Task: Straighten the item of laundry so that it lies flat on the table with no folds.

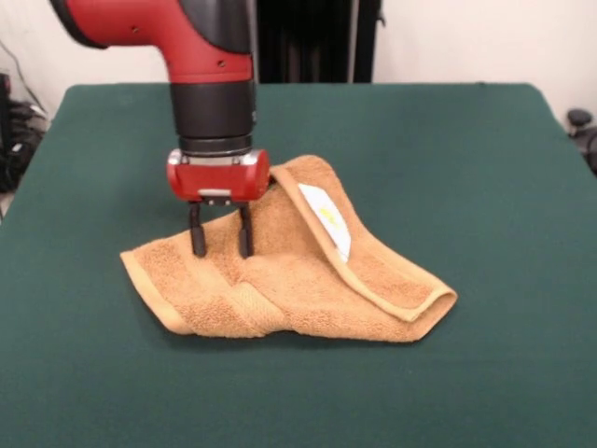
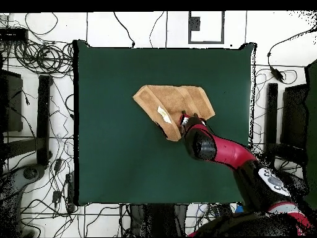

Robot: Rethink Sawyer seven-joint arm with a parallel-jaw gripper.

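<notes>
green cloth covers the table point(image 1: 485, 149) edge to edge, and the towel point(image 1: 308, 289) lies near its middle, leaving wide bare cloth on every side of it. the towel is not flat: seen from the front, one flap is folded over the rest, its banded edge running as a raised ridge from the top of the heap down to the rounded corner on the right, with the white care label point(image 1: 326, 220) showing on the flap's turned-up face. the towel's left part lies low with its border band along the left edge.

the gripper point(image 1: 221, 241) is tilted over the towel's left part, just left of the label. its two black fingers point(image 1: 198, 239) are spread a little apart, tips down on or in the terry; whether any cloth is caught between them cannot be made out.
</notes>
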